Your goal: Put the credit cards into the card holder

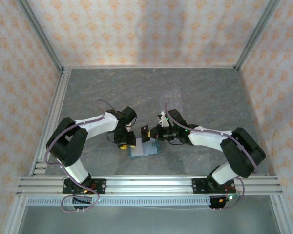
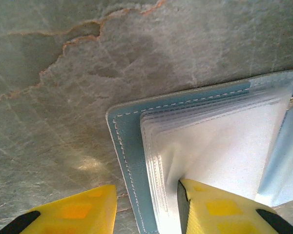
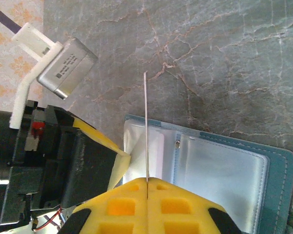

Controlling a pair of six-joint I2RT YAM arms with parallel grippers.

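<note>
The teal-blue card holder (image 1: 145, 150) lies open on the grey table between both arms, its clear pockets (image 3: 219, 170) facing up. My right gripper (image 3: 147, 181) is shut on a thin dark credit card (image 3: 146, 126), seen edge-on and standing upright over the holder's left half; the same card (image 1: 145, 132) hangs above the holder. My left gripper (image 2: 145, 189) is open and straddles the holder's stitched edge (image 2: 129, 161). One yellow finger (image 2: 219, 209) presses into the pockets, the other (image 2: 73, 209) is beside the holder over the table.
A clear slotted stand (image 1: 173, 100) sits on the table behind the right arm. The left arm's grey wrist camera (image 3: 66, 68) and black gripper body (image 3: 53, 161) are close to my right gripper. Aluminium rails (image 1: 146, 184) run along the near edge.
</note>
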